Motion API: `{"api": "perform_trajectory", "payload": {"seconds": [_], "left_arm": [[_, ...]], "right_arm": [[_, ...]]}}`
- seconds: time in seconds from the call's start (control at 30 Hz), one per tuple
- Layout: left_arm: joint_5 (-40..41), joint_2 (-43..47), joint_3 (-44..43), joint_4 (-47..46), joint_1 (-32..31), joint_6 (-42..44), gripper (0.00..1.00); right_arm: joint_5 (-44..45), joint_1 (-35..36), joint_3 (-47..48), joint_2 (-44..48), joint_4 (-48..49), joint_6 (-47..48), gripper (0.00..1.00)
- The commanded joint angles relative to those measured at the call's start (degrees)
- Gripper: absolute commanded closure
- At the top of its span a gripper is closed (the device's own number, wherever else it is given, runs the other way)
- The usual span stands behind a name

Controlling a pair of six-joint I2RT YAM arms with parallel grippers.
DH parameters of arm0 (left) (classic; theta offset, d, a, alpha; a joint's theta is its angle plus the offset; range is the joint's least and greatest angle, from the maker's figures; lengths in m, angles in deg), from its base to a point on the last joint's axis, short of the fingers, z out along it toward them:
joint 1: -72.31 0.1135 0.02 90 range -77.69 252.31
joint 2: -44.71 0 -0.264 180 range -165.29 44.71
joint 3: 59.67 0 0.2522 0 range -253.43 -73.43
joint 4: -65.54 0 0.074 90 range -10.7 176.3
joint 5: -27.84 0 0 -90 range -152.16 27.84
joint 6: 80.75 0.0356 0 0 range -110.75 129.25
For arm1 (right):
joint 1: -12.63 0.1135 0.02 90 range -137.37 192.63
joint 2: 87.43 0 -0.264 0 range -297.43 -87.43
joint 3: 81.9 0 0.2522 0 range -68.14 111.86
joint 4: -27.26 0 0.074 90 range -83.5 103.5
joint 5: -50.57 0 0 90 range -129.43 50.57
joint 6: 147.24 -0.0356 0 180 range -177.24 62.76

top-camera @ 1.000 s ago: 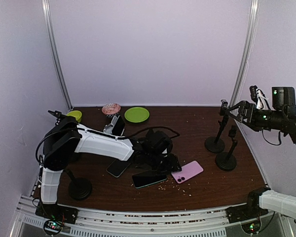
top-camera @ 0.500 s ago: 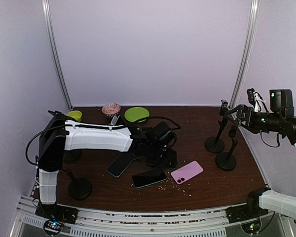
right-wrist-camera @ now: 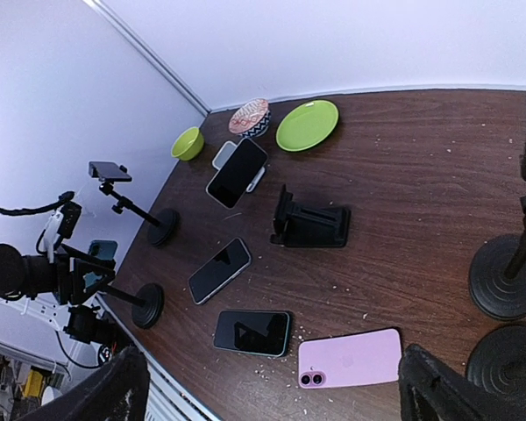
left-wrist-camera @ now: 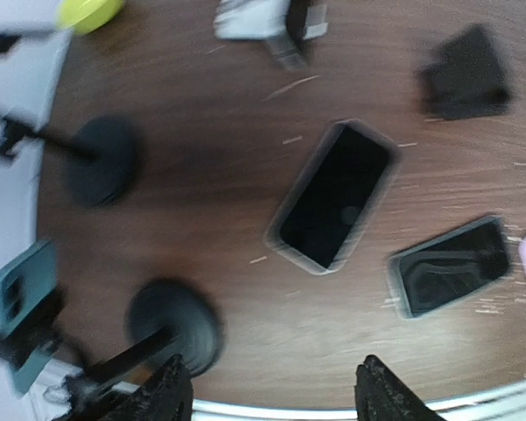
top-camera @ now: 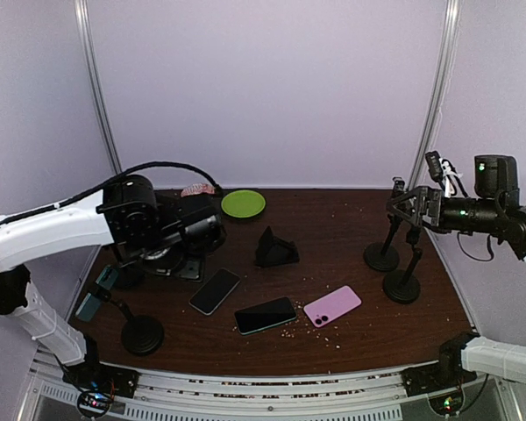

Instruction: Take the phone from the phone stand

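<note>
A: So, where did the phones sit?

B: Three lay flat on the surface [top-camera: 351,228] in front of the black stand [top-camera: 276,250], all apart from it: a grey phone [left-wrist-camera: 333,197], a black phone [left-wrist-camera: 451,263] just beside it, then a pink phone [top-camera: 332,305]. I couldn't tell which one the task meant.

A: Were any on stands?

B: Two. A dark phone [right-wrist-camera: 238,171] leaned on the white stand [right-wrist-camera: 219,156] near the green plate [right-wrist-camera: 307,124]. A teal phone [right-wrist-camera: 101,253] sat clamped on the left tripod [right-wrist-camera: 146,307], at the surface's left edge.

A: And the left tool [left-wrist-camera: 270,368]?

B: It hung over the left part of the surface, looking down on the grey phone. Its fingers [left-wrist-camera: 167,395] stood wide apart and gripped nothing. That wrist view was blurred.

A: The right tool [right-wrist-camera: 272,360]?

B: That was spread wide too, and it held nothing. It was up at the right side, near the tops of the right tripods [top-camera: 381,256]. Whether it touched them I couldn't tell.
</note>
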Motion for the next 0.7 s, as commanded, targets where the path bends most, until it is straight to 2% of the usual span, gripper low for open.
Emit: {"api": "perform_trajectory", "payload": {"seconds": [0.0,0.33,0.5,0.67], "left_arm": [[6.20,4.71,6.58,18.50,-0.29,-22.18,0.34],[5.63,17.85,21.02,18.85,0.06,-45.13,0.34],[5.85,22.82,28.69,16.91,3.76,-46.40,0.35],[6.14,26.51,36.11,7.25,7.62,-44.09,0.37]], "right_arm": [[0.24,3.34,0.73,-1.30,4.14,0.29,0.00],[1.25,9.12,-0.26,-6.96,7.79,0.00,0.01],[1.53,11.10,-0.06,-9.13,8.67,0.08,0.01],[1.73,12.49,0.71,-11.94,8.84,0.37,0.00]]}}
